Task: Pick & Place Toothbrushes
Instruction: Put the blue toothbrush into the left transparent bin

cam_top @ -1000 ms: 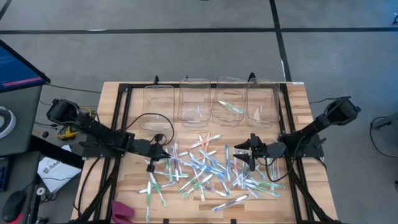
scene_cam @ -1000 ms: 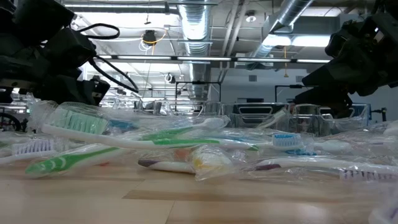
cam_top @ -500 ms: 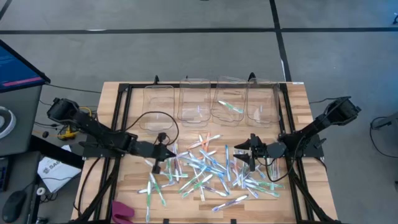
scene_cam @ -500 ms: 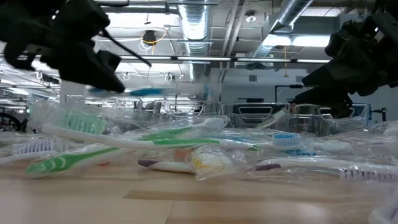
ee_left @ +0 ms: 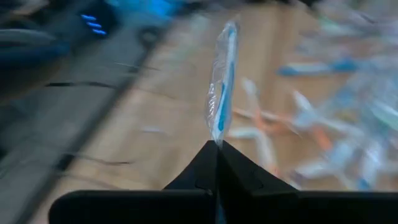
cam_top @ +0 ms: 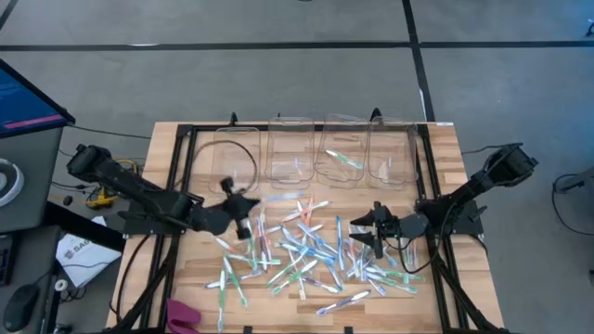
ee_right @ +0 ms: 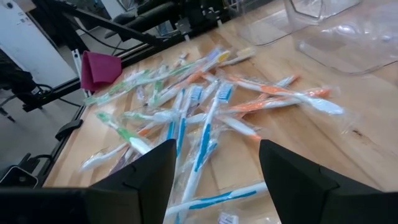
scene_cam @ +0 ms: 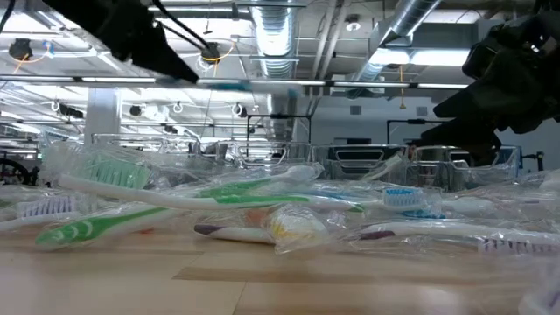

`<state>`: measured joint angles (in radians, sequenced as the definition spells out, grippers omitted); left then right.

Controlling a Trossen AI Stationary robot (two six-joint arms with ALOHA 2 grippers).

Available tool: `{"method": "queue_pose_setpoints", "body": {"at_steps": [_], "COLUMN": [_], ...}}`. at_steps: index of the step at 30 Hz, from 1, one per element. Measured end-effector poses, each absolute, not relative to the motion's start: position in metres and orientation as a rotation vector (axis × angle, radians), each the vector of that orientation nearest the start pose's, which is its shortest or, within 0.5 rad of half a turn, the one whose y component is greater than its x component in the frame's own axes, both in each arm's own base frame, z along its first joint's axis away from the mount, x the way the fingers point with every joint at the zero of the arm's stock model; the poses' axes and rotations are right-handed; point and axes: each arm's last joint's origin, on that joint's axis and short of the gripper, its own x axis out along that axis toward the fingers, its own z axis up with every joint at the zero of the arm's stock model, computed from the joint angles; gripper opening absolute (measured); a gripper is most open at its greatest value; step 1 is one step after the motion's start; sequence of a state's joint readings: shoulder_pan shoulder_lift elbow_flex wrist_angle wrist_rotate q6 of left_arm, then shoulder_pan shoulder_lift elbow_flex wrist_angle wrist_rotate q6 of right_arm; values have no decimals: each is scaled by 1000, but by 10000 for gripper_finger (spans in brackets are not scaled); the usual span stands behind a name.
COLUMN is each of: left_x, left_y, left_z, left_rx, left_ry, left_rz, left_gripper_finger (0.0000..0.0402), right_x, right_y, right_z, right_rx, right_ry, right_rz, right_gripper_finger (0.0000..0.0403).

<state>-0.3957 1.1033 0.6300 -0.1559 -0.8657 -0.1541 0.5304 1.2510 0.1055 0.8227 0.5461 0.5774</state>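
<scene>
blue-accented wrapped toothbrush (ee_left: 222, 87) is pinched in the closed left tool (cam_top: 243, 206), lifted above the wooden desk (cam_top: 195, 278) at the far-left edge of the pile of toothbrushes (cam_top: 306, 250). right tool (cam_top: 369, 229) hovers with jaws spread and nothing between them over the pile's right side; clear bins (cam_top: 314, 153) line the far edge
</scene>
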Motion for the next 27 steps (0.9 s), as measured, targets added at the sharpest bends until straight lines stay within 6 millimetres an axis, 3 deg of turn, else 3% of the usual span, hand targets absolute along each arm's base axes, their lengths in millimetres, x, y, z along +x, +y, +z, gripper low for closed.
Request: {"method": "queue_pose_setpoints", "body": {"at_steps": [5,9,27], "left_x": [182,164,152], "left_y": [-51,-39,11], "left_z": [254,260,214], "left_rx": [197,138,37], "left_ry": [379,349,463], "left_rz": [625,716,982], "left_gripper_finger": [1,0,1], "right_x": [162,161,158], "right_y": [80,82,85], "right_z": [126,126,124], "right_rx": [410,431,457], "right_ry": [265,266,269], "right_rz": [-82,-77,-111], "right_gripper_finger": [225,225,225]}}
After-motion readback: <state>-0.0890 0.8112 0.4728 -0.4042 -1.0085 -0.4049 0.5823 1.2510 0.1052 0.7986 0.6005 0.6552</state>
